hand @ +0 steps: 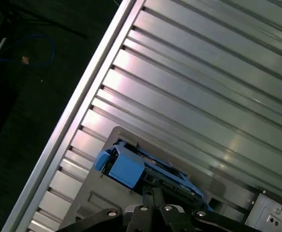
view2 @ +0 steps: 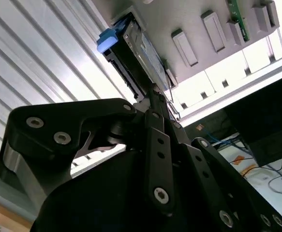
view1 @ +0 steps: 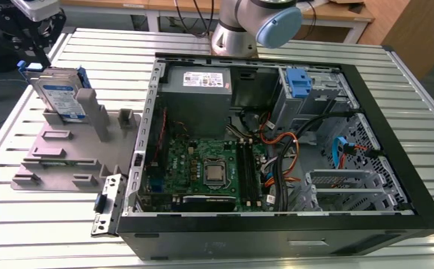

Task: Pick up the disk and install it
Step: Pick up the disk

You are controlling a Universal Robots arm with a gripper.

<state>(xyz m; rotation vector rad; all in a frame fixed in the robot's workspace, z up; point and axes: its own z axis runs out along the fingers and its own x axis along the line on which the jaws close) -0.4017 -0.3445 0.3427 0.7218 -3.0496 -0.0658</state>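
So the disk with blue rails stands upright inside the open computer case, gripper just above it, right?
Not quite. The disk stands upright in the grey holder on the table beside the computer case, not inside it, as the exterior view shows. The gripper is indeed just above it.

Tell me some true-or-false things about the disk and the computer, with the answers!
1. The disk stands upright in a grey holder. True.
2. The disk sits inside the computer case. False: it is outside, to the exterior view's left of the case.
3. The case is open, with its green board showing. True.
4. The gripper hangs over the open case. False: it is right by the disk.
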